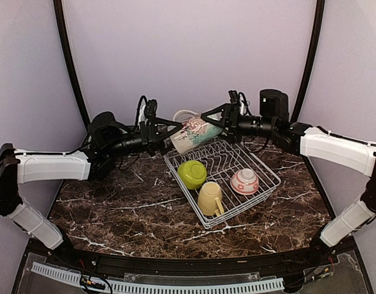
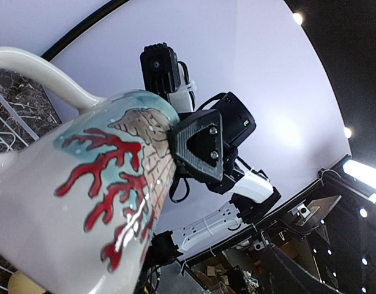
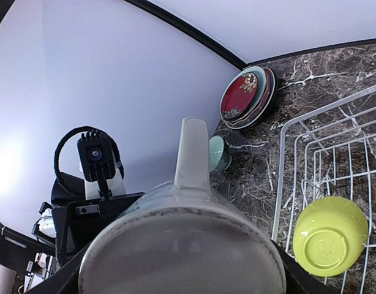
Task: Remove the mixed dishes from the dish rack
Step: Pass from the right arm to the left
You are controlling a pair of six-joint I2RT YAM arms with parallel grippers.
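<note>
**Q:** Right claw (image 1: 211, 122): what state, and where is the mug (image 1: 191, 135)?

**A:** Spread wide but clamped across the mug's base. The mug hangs on its side between the 2 claws. Its long axis runs along the line joining them, with the mouth toward the left claw (image 1: 165, 131) and the handle up.

**Q:** Left claw?

**A:** Its fingers flank the mug's mouth end, as near as the right claw is to the base. Whether it grips cannot be told.

**Q:** Edges and room?

**A:** The rack (image 1: 243, 205) lies below the right claw, its far rim just under the mug. Open table (image 1: 114, 208) lies below the left claw. Judged, a set-down belongs on that side, clear of the rim.
</note>
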